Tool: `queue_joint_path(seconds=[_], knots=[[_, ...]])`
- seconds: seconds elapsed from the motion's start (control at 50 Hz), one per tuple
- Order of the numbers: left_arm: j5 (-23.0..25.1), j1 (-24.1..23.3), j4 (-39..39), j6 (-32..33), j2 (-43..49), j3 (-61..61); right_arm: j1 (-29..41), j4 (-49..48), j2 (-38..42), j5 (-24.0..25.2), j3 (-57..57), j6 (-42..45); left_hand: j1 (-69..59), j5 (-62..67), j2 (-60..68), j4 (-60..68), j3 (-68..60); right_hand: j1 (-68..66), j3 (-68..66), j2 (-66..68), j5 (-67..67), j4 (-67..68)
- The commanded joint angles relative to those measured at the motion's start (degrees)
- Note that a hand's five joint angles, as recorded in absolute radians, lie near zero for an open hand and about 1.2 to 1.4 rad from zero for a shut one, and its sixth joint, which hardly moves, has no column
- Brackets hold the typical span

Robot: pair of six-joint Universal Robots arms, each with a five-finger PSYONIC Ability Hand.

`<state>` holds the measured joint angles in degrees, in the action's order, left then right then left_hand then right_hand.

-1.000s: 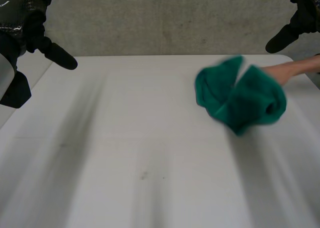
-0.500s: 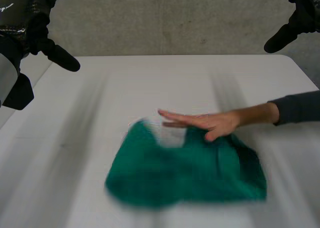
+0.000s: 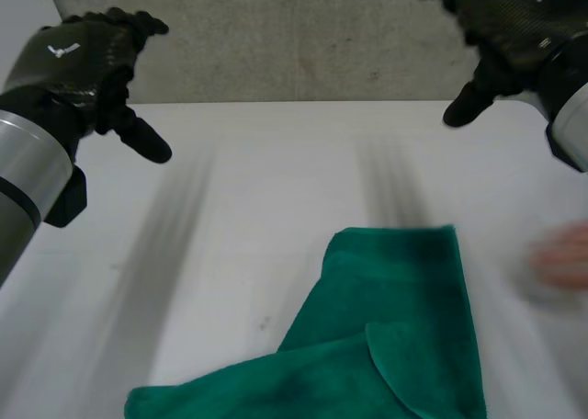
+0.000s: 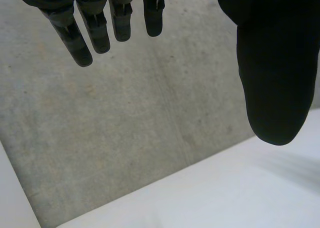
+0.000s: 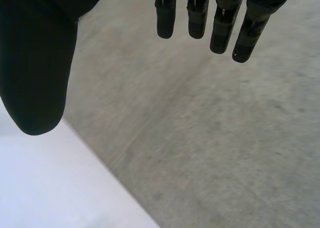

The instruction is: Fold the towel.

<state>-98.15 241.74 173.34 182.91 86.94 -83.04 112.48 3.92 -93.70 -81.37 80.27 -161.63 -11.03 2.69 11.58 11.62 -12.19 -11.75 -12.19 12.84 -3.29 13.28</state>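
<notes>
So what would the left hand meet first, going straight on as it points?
Likely the wall beyond the table; nothing shows between it and the left hand, though depth is unclear.

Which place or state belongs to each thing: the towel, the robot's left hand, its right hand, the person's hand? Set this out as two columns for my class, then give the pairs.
1. towel
2. left hand
3. right hand
4. person's hand

A. open, raised at the far right of the table
B. green, lying rumpled on the table, near the robot
C. open, raised at the table's far left
D. blurred, at the table's right edge

Pairs: 1-B, 2-C, 3-A, 4-D
</notes>
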Motion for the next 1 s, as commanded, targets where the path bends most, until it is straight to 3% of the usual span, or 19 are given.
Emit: queue_joint_path(seconds=[0.02, 0.12, 0.26, 0.34, 0.48, 0.6, 0.62, 0.64, 0.7, 0.74, 0.86, 1.0], knots=[[1.0, -6.6, 0.0, 4.0, 2.7, -1.9, 1.2, 5.7, 5.0, 3.2, 0.3, 14.7, 1.0, -2.7, -1.6, -1.6, 2.2, 1.7, 2.2, -2.8, 3.3, -3.3], [1.8, -14.1, 0.2, 4.0, 8.0, -3.0, 1.2, 7.2, 7.0, 2.4, 0.3, 21.3, 1.0, -2.7, -1.6, -1.6, 2.2, 1.7, 2.2, -2.8, 3.3, -3.3], [2.8, -19.2, 0.6, 4.0, 14.7, -3.8, -0.2, 7.3, 8.3, 1.7, 2.6, 22.3, 1.0, -2.7, -1.6, -1.6, 2.2, 1.7, 2.2, -2.8, 3.3, -3.3], [7.8, -22.7, 1.8, 4.0, 22.0, -2.6, -4.4, 7.1, 8.4, -0.2, 6.0, 22.5, 0.3, -2.0, -0.9, -0.9, 1.5, 1.7, 2.2, -2.8, 3.3, -3.3], [13.7, -23.9, 4.2, 4.2, 30.7, 0.9, -12.2, 6.0, 8.3, 0.6, 14.3, 22.8, -3.5, 1.9, 3.0, 3.0, -2.4, 1.7, 2.2, -2.8, 3.3, -3.3], [15.4, -26.1, 5.2, 4.3, 38.8, 5.9, -14.9, 4.0, 8.3, 2.3, 18.3, 22.8, -20.7, 19.1, 20.2, 20.1, -19.6, 1.7, 2.2, -2.8, 3.3, -3.3], [15.4, -26.2, 5.1, 4.3, 39.4, 6.3, -17.4, 2.6, 8.2, 3.4, 20.8, 22.8, -25.5, 23.9, 25.0, 25.0, -24.4, 1.7, 2.2, -2.8, 3.3, -3.3], [15.4, -26.5, 5.2, 4.2, 40.5, 6.9, -18.0, 2.2, 8.2, 3.7, 21.4, 22.6, -41.6, 39.9, 41.0, 41.0, -40.4, 1.7, 2.2, -2.8, 3.3, -3.3], [15.4, -26.6, 5.2, 4.2, 40.6, 6.8, -19.7, 1.2, 8.3, 5.2, 22.8, 22.3, -50.6, 49.0, 50.1, 50.0, -49.5, 1.7, 2.2, -2.8, 3.3, -3.3], [15.2, -26.5, 5.1, 4.3, 40.1, 6.6, -20.2, 0.9, 8.3, 6.0, 23.2, 22.2, -68.9, 67.3, 68.4, 68.3, -67.8, 1.7, 2.2, -2.8, 3.3, -3.3], [13.3, -25.9, 5.2, 4.2, 34.0, 6.4, -20.5, 0.6, 8.5, 8.0, 22.7, 19.9, -69.0, 67.3, 68.4, 68.4, -67.8, 1.7, 2.2, -2.8, 3.3, -3.3], [5.7, -21.9, 4.8, 5.8, 23.3, 6.0, -20.3, 2.8, 10.5, 9.0, 19.2, 9.7, -69.0, 67.3, 68.4, 68.4, -67.8, 1.7, 2.2, -2.8, 3.3, -3.3]])
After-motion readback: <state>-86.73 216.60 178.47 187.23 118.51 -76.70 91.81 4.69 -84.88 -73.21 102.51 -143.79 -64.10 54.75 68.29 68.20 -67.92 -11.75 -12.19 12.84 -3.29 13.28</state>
